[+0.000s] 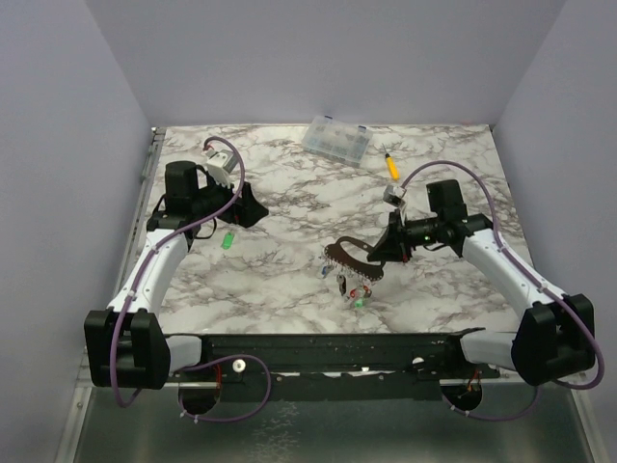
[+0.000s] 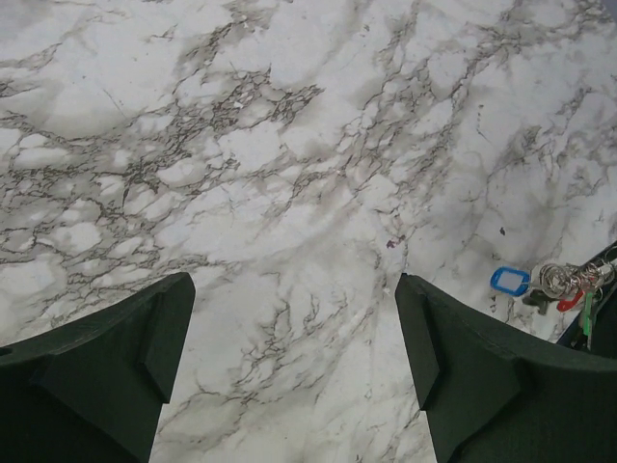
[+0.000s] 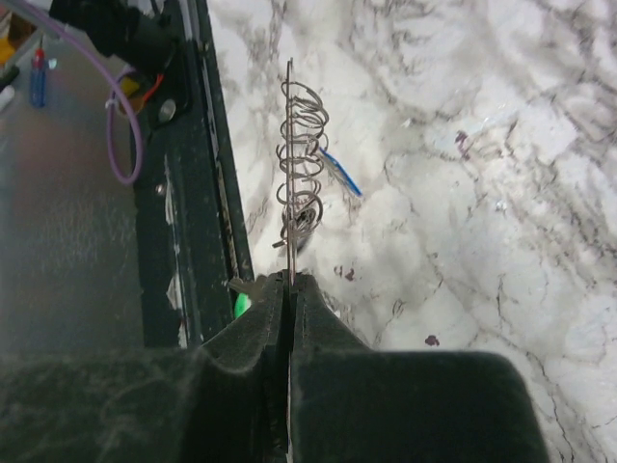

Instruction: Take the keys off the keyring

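Keyring check: that flat, oblong, grey-silver metal loop, where's it sitting? (benchrat)

Near the table's near edge, about the middle, a bit to the right. The right gripper has its fingers pinched tight on one end of it. From the wrist cam you only get it edge-on, a thin metal line sticking out past the fingertips. (yamfan)

And the keys? (benchrat)

A bunch of small keys with bright plastic heads hangs under the loop on little wire split rings. I can make out blue, red and green. Can't tell if the lowest ones touch the white-and-grey marble table. One small green key lies loose on its own toward the left edge. A yellow stick lies near the far edge, just beside the clear plastic compartment box. (yamfan)

What about the other arm? (benchrat)

On the left side the left gripper hangs over bare marble, fingers spread wide, nothing between them. The loose green key is near it but not touching, and it's well apart from the keyring. (yamfan)
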You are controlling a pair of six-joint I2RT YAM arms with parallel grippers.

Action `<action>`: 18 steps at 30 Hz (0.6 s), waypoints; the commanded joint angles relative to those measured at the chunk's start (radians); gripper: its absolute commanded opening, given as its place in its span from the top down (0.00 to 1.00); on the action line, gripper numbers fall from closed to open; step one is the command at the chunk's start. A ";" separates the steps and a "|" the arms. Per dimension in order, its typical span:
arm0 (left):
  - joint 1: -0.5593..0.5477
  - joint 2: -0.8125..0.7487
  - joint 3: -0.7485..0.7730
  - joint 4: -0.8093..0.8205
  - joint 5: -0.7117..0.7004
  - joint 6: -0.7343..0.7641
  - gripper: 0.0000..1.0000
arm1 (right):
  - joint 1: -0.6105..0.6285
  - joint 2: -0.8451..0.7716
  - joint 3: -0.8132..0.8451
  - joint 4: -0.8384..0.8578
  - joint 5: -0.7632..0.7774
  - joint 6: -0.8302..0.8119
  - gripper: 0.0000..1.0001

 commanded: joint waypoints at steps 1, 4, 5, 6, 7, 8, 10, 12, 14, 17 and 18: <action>0.006 0.001 0.011 -0.044 -0.049 0.045 0.07 | -0.002 0.147 0.091 -0.249 -0.024 -0.231 0.99; 0.006 0.007 0.002 -0.044 -0.061 0.035 0.04 | -0.002 0.346 0.185 -0.326 -0.008 -0.324 0.99; 0.006 0.007 0.000 -0.043 -0.066 0.034 0.04 | -0.002 0.411 0.226 -0.355 0.000 -0.352 0.99; 0.006 0.005 -0.001 -0.042 -0.073 0.034 0.04 | -0.003 0.475 0.270 -0.381 0.005 -0.378 0.99; 0.006 0.003 -0.003 -0.041 -0.085 0.032 0.03 | -0.003 0.527 0.313 -0.398 0.013 -0.394 0.99; 0.006 -0.001 -0.006 -0.041 -0.095 0.031 0.03 | -0.003 0.573 0.357 -0.411 0.017 -0.407 0.99; 0.006 -0.008 -0.015 -0.040 -0.112 0.031 0.03 | -0.004 0.645 0.436 -0.416 0.031 -0.407 0.99; 0.006 -0.014 -0.028 -0.036 -0.122 0.031 0.02 | -0.003 0.707 0.518 -0.426 0.045 -0.408 0.99; 0.006 -0.016 -0.042 -0.030 -0.128 0.026 0.03 | -0.005 0.771 0.607 -0.452 0.063 -0.418 0.99; 0.006 -0.017 -0.060 -0.015 -0.133 0.020 0.02 | -0.005 0.870 0.767 -0.528 0.074 -0.451 0.99; 0.006 -0.018 -0.064 -0.012 -0.136 0.020 0.02 | -0.006 0.906 0.814 -0.560 0.073 -0.465 0.99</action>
